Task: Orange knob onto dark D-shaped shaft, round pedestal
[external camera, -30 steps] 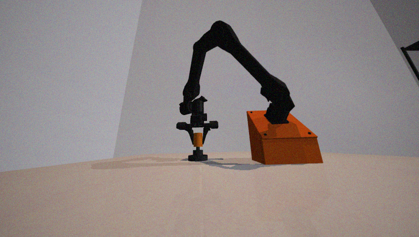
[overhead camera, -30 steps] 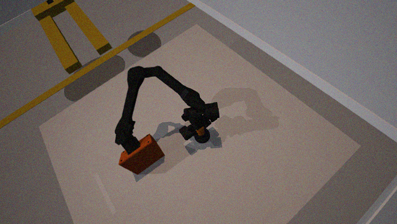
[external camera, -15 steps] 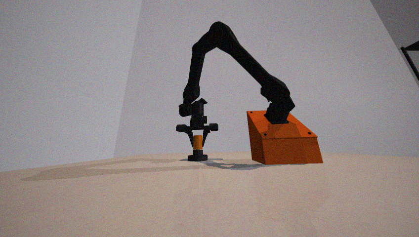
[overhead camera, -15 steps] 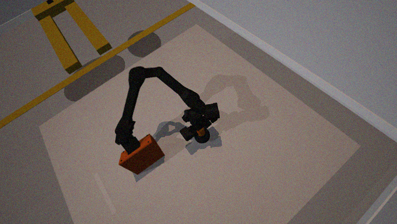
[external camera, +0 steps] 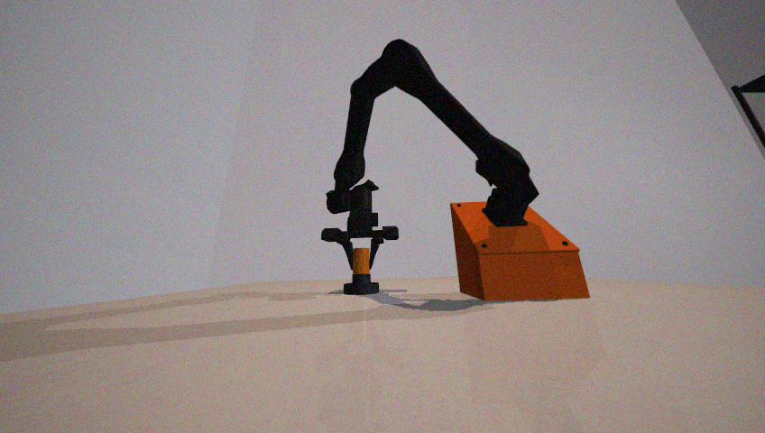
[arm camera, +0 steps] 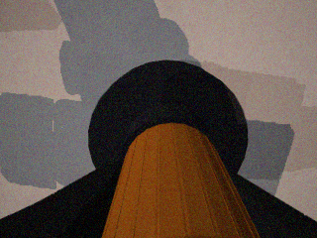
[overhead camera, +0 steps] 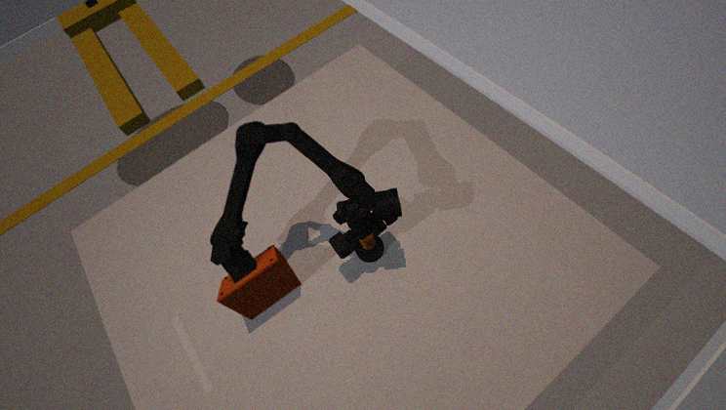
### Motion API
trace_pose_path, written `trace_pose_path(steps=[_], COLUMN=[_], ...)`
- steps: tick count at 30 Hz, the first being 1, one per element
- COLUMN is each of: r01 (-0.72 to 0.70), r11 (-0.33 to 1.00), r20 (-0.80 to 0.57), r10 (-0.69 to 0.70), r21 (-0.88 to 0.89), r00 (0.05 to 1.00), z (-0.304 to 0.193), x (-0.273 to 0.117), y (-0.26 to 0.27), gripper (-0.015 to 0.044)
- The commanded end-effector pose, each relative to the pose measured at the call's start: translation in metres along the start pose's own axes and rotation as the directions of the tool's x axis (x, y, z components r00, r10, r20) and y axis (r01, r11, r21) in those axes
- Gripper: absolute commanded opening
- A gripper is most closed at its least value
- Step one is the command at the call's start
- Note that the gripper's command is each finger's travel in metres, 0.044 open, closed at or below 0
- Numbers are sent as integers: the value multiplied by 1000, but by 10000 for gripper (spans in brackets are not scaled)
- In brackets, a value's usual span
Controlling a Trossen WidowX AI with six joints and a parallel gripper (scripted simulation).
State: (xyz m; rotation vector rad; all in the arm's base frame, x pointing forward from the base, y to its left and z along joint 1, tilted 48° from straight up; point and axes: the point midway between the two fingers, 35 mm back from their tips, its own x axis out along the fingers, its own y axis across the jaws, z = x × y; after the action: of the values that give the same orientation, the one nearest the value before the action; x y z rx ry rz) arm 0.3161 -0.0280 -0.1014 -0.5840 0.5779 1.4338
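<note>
The orange knob [overhead camera: 367, 241] [external camera: 361, 258] [arm camera: 170, 183] stands upright on the dark round pedestal [overhead camera: 371, 256] [external camera: 360, 289] [arm camera: 170, 89]. In the exterior view its lower rim meets the top of the pedestal's narrower upper step, with no gap and no bare shaft showing between them. The shaft is hidden inside the knob, and so are both flat sides. My gripper [external camera: 361, 266] points straight down and is shut on the knob, with one finger on each side of it.
The arm's orange base block [overhead camera: 263, 286] [external camera: 531, 276] stands on the pale table top [overhead camera: 452, 323] [external camera: 268, 375], to the pedestal's right in the exterior view. A yellow forked frame [overhead camera: 106, 77] lies beyond the yellow floor line in the top view.
</note>
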Motion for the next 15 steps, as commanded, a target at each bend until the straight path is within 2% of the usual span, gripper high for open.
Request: trace_pose_path(steps=[1, 11, 12, 15], r01=[0, 0, 0, 0], r11=[1000, 1000, 1000, 1000], r20=[0, 0, 0, 0], r10=[0, 0, 0, 0], r21=[0, 0, 0, 0], r00=[1000, 1000, 1000, 1000], z=[0, 0, 0, 0], x=[0, 0, 0, 0], y=[0, 0, 0, 0], gripper=[157, 420, 440, 440])
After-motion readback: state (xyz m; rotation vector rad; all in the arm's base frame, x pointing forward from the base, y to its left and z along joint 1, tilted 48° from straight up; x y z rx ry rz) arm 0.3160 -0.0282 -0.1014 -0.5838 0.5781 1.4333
